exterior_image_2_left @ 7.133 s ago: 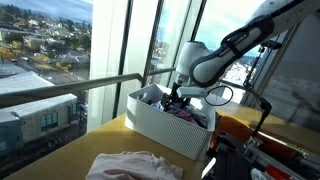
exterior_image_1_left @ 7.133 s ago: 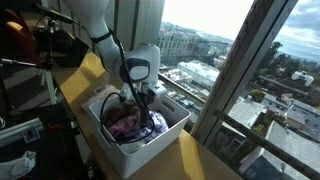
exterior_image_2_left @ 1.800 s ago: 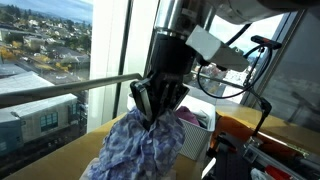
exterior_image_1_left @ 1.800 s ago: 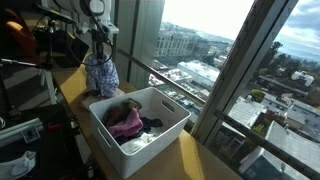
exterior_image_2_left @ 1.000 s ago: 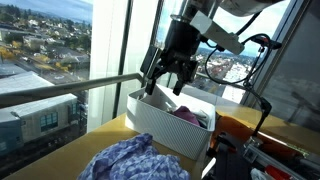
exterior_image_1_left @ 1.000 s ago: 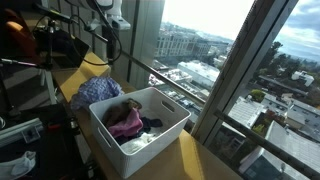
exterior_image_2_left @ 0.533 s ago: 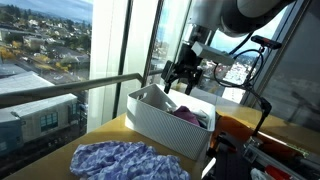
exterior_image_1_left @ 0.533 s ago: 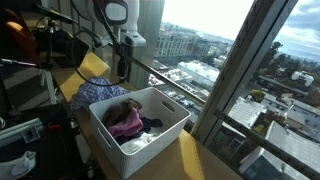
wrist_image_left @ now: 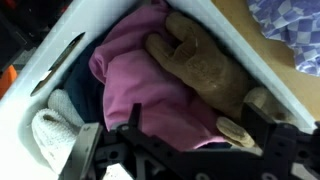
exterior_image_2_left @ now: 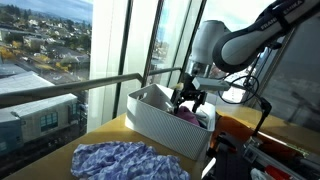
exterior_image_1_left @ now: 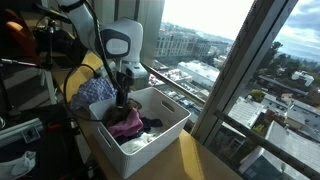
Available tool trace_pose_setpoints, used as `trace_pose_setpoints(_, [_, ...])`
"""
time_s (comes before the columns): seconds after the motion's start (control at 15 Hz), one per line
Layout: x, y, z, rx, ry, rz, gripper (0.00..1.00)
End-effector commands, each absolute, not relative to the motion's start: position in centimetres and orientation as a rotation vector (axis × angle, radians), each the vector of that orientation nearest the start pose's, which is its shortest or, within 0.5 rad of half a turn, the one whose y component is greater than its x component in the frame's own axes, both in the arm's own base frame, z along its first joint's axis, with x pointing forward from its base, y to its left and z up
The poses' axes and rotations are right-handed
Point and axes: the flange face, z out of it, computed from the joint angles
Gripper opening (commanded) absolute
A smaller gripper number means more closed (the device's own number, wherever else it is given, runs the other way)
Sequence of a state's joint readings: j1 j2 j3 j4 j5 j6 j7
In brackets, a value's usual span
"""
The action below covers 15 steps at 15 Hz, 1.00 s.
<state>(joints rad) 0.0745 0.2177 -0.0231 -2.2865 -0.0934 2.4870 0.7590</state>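
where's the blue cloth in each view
In an exterior view: blue cloth left of the bin.
In an exterior view: blue cloth at bottom, in front of the bin.
Wrist view: blue cloth top right, outside the bin.
Shared landmark: the white bin.

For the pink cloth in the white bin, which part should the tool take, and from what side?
Probably the raised fold in the middle of the pink cloth, from straight above. It lies bunched atop the pile, so the open tool could pinch a fold; the bin walls block a sideways approach. Stay clear of the tan glove lying along its edge.
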Motion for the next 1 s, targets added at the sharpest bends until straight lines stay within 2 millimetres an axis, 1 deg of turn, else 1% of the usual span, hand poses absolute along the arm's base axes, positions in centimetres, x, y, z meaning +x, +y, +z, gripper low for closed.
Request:
trace_pose_setpoints(0.0, [52.7,0.9,22.0,-3.063,1.025,-0.043,1.00])
trace_pose_setpoints(0.33, [52.4,-1.5,16.6,-3.089,1.057,-0.044,1.00])
trace_pose_setpoints(0.47, [51.9,-2.1,14.4,-3.096,1.068,-0.024,1.00])
trace_pose_setpoints(0.67, [51.5,-2.3,12.2,-3.099,1.069,0.000,1.00])
trace_pose_setpoints(0.73, [51.5,-2.3,11.8,-3.098,1.069,0.003,0.84])
trace_pose_setpoints(0.8, [51.4,-2.1,11.6,-3.095,1.065,0.011,0.74])
trace_pose_setpoints(0.87, [51.4,-2.0,11.6,-3.092,1.063,0.011,0.68])
trace_pose_setpoints(0.93, [51.4,-1.8,11.9,-3.083,1.058,0.017,0.59])
